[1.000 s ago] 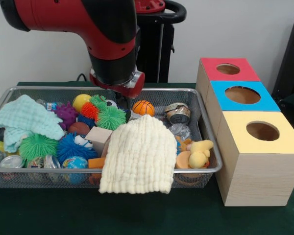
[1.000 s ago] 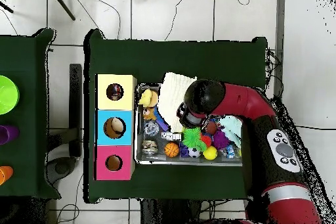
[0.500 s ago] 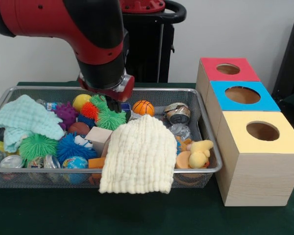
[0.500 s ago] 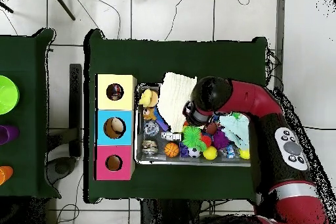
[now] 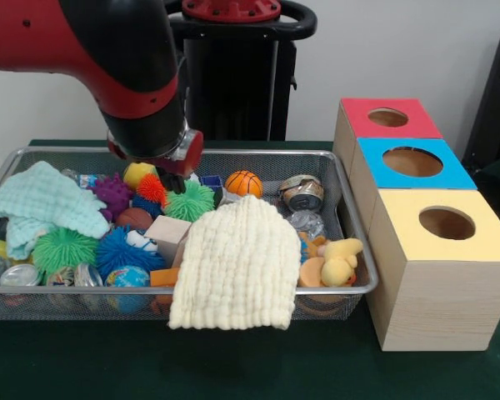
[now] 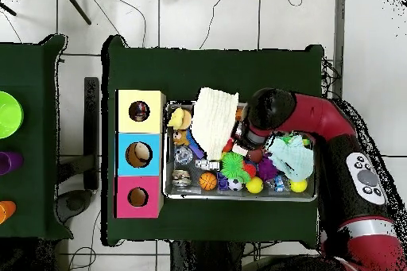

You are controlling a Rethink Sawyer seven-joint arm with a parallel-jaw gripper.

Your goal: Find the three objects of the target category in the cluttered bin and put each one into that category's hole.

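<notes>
Tool (image 5: 173, 178) grip state unclear, over spiky rubber balls (image 5: 188, 200), waffle-knit cloth (image 5: 237, 265) draped.

A dark green counter (image 5: 83, 367) carries a wire mesh bin (image 5: 342, 190) directly below the gripper (image 5: 168, 178). Three joined wooden boxes (image 5: 437, 283), topped red, blue and yellow, stand on it beside the bin, well apart from the gripper.

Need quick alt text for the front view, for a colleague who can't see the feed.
A red and black robot arm reaches down over spiky balls in a cluttered wire bin, a cream cloth draped over its front rim. Beside it stand three boxes with round holes, topped red, blue and yellow.
</notes>
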